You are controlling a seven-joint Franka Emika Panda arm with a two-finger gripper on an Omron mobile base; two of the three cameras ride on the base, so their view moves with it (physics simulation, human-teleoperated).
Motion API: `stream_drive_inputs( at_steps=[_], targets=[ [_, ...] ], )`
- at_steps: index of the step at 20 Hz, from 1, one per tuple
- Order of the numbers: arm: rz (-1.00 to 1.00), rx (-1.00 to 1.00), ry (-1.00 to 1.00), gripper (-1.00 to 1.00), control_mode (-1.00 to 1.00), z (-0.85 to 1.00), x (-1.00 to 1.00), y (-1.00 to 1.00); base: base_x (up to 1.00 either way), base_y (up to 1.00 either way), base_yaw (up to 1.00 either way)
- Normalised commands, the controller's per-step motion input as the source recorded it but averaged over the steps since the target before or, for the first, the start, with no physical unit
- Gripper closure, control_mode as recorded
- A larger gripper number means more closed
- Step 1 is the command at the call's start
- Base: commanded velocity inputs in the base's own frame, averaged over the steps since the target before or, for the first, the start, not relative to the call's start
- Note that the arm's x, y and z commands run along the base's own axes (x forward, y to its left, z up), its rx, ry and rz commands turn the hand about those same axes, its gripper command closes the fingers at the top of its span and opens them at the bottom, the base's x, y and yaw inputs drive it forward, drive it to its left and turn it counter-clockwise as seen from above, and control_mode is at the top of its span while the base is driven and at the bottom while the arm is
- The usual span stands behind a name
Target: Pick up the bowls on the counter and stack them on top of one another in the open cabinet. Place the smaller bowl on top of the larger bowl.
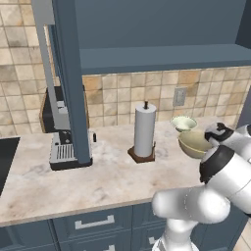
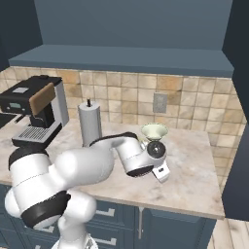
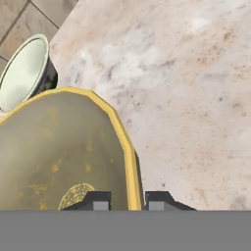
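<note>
Bowls numbered two on the counter (image 1: 98, 181): the larger bowl (image 3: 54, 157) had its yellow rim between the gripper (image 3: 127, 201)'s narrowly parted jaws, whether pinched unclear, one smaller bowl (image 3: 22, 71) just beyond it.

The left base view looks forward and down from behind the arm's left side; the right base view does so from its right. Both share the counter (image 1: 98, 181), paper towel roll (image 1: 145, 130) and open cabinet (image 2: 131, 58). The hand view looks down, close over the larger bowl (image 3: 59, 152), with the smaller bowl (image 3: 22, 71) at its upper left.
</note>
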Motion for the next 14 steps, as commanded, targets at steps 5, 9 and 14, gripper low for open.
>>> stream_drive_inputs(
  at_steps=[5, 9, 14],
  targets=[
    [-0.04, -0.03, 0.00, 1.00, -1.00, 0.55, -0.19, 0.00, 0.00, 0.00, 0.00],
    [-0.04, -0.03, -0.02, 1.00, -1.00, 0.51, -0.28, 0.00, 0.00, 0.00, 0.00],
    [-0.07, 0.00, -0.01, 1.00, -1.00, 0.42, -0.27, 0.00, 0.00, 0.00, 0.00]
  ],
)
